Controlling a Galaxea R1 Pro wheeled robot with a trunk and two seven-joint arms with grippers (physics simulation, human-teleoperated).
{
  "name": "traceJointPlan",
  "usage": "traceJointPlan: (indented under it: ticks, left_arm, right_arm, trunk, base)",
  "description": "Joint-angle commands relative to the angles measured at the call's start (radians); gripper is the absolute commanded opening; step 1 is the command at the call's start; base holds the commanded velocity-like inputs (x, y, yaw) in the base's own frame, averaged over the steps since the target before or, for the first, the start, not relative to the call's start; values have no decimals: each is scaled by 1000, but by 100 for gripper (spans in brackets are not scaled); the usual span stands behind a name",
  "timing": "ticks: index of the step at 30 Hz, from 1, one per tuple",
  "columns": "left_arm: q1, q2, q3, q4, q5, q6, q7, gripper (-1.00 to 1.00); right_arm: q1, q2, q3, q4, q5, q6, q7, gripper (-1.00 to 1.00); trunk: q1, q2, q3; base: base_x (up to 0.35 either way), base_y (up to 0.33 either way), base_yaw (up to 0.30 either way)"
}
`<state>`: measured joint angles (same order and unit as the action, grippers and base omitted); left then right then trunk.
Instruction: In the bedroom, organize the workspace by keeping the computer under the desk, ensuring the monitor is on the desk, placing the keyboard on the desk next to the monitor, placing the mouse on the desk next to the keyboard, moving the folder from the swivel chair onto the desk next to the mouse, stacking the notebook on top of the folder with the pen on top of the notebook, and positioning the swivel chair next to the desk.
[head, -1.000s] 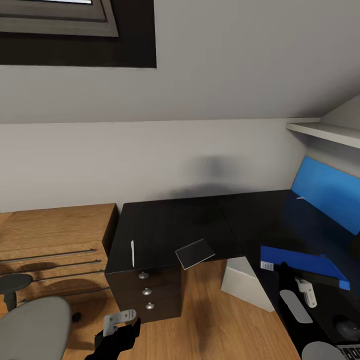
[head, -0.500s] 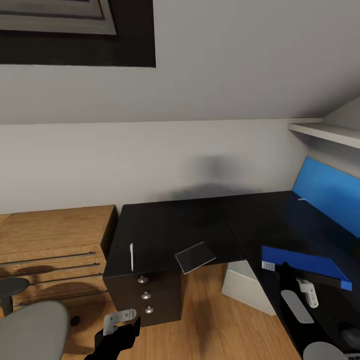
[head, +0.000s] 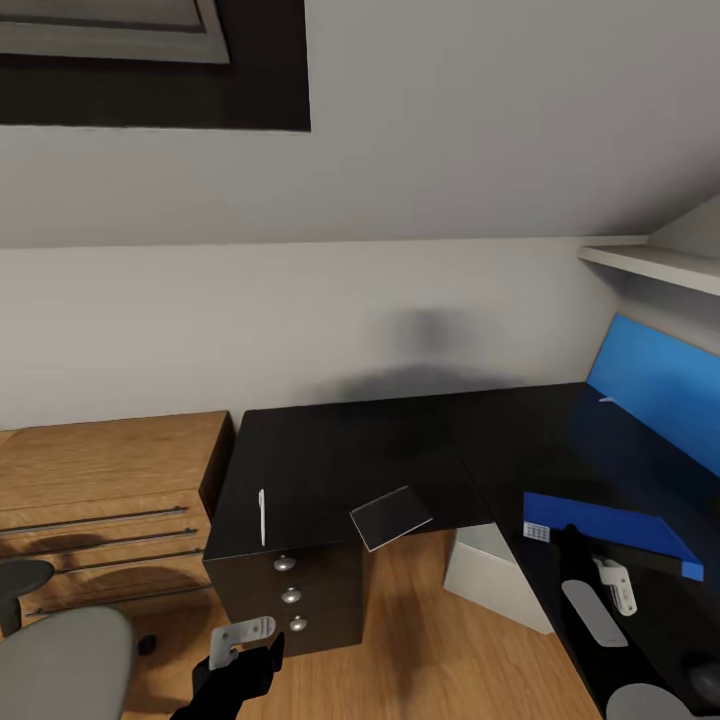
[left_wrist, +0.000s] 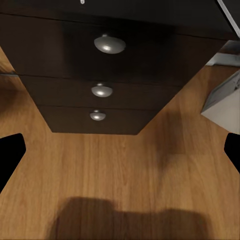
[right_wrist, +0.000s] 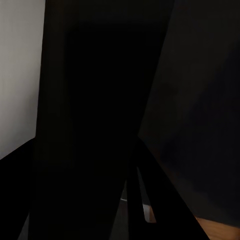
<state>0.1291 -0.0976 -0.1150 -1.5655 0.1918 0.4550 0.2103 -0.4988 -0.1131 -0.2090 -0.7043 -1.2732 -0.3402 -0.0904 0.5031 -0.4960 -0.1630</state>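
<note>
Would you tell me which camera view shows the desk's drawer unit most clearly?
The left wrist view: the drawer unit faces the camera, with all three silver knobs plain above the wooden floor. The head view shows it from above, smaller and foreshortened under the black desk. The right wrist view is too dark to tell.

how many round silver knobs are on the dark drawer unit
3. They sit in a vertical row down the front of the dark drawer unit: top round silver knob, middle knob, bottom knob. The left wrist view shows the same three.
</note>
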Motion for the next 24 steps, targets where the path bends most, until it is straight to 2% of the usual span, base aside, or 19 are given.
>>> traceJointPlan:
  ticks: [1,7,24]
  left_arm:
    - [0,0,-1,-2,11,4,9,100]
    - [0,-1,-1,-2,11,5,9,100]
    - [0,1,0,-1,11,7,9,100]
  right_arm:
    - [0,0,2,-1,-6,-3,-3,-100]
    - [-1,1,2,-1,-6,-3,-4,-100]
    - [-1,0,2,-1,-5,-3,-8,-100]
  trunk:
    - [4,-9,-5]
    - [27,-51,-24]
    - [27,-51,-24]
  base:
    - [0,0,0]
    - [0,0,0]
    - [0,0,0]
